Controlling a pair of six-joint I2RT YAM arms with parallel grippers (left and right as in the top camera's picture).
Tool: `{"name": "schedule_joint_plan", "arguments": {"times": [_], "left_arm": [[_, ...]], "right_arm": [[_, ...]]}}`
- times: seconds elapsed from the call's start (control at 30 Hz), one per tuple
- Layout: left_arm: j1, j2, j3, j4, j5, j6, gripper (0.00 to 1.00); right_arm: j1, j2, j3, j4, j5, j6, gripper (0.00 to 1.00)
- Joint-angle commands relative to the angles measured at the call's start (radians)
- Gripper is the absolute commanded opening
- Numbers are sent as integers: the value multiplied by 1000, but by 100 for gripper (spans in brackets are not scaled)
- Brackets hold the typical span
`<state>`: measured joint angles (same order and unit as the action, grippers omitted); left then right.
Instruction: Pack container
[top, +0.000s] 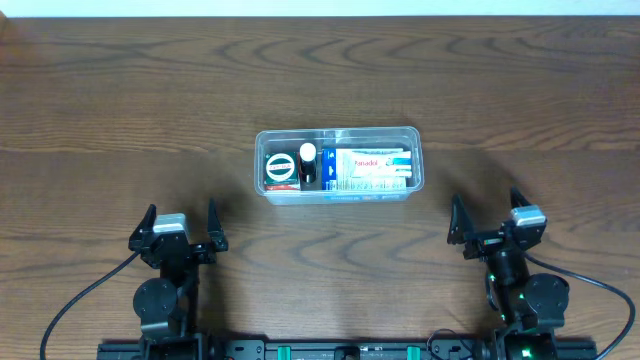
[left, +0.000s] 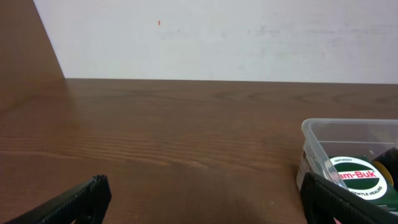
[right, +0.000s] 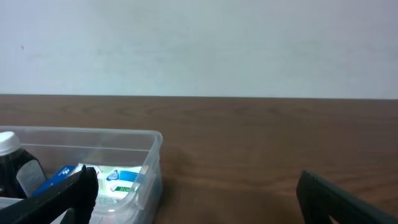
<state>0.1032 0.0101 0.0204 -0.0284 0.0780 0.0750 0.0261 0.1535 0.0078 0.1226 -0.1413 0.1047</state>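
Observation:
The clear plastic container (top: 413, 160) sits at the middle of the wooden table. It holds a round white-and-green tin (top: 280, 167), a dark bottle with a white cap (top: 307, 160) and blue-and-white packets (top: 368, 168). My left gripper (top: 181, 232) is open and empty, near the front left, apart from the container. My right gripper (top: 490, 222) is open and empty at the front right. The container's left end with the tin shows in the left wrist view (left: 320, 134). Its right end shows in the right wrist view (right: 146, 158).
The brown wooden table (top: 120, 120) runs to a white wall at the back. Black cables trail from both arm bases at the front edge.

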Motion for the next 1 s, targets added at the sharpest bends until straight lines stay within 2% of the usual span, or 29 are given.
{"name": "schedule_joint_plan", "arguments": {"times": [0.0,0.27,0.97], "left_arm": [[5,-6,-16,-35,8,-9,98],[5,-6,-16,-35,8,-9,98],[5,-6,-16,-35,8,-9,98]], "right_arm": [[-7,-47,-2,-29,-9,-17,99],[-7,-148,-2,-181,-9,-17,99],[-7,-148,-2,-183,-6,-16,99]]}}
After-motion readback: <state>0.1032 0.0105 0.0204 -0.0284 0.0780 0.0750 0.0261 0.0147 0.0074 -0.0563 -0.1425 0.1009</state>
